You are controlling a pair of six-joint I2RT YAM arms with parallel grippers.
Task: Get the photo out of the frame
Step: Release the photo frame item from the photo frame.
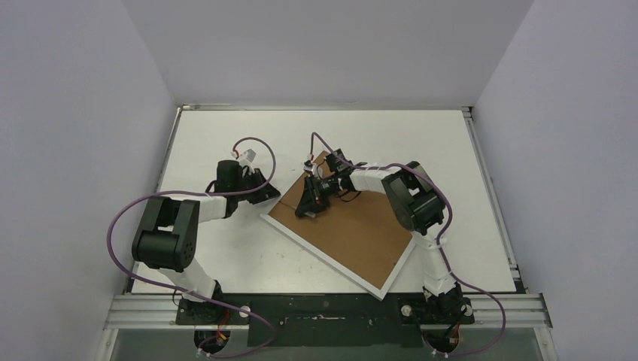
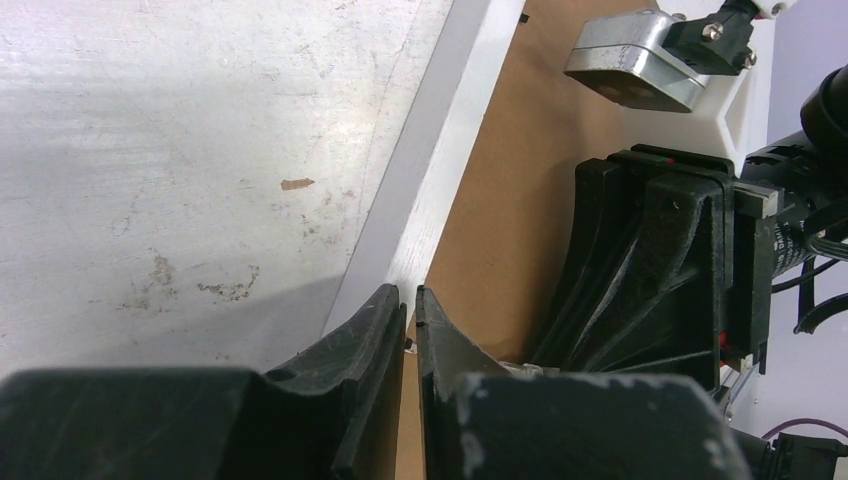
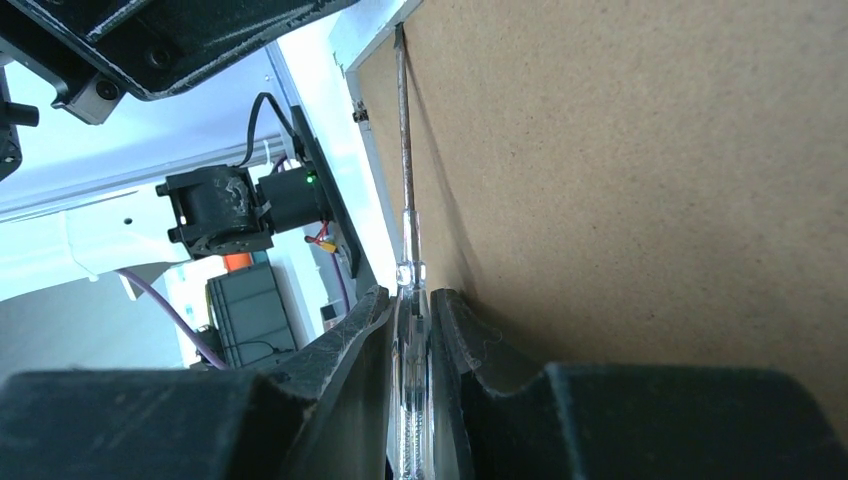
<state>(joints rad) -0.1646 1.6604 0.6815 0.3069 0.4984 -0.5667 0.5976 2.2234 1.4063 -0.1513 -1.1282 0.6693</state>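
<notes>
The frame [image 1: 332,262] lies face down on the table, its brown fibreboard back [image 1: 357,229] up inside a white border [image 2: 440,170]. The photo is hidden under that board. My left gripper [image 2: 408,296] sits at the frame's left edge [image 1: 268,195], where border meets board. Its jaws are drawn almost together, and a small dark tab [image 2: 407,342] shows in the slit. My right gripper [image 3: 412,298] hangs over the board [image 1: 307,204], shut on the clear handle of a screwdriver. The thin shaft [image 3: 404,150] of the screwdriver runs along the board toward the frame's corner.
The white table [image 2: 150,150] is scuffed, with a small brown chip [image 2: 297,184] left of the frame. Grey walls close in the table on three sides. The two grippers are close together over the frame's upper left part, and the right gripper's body [image 2: 650,270] fills the left wrist view's right side.
</notes>
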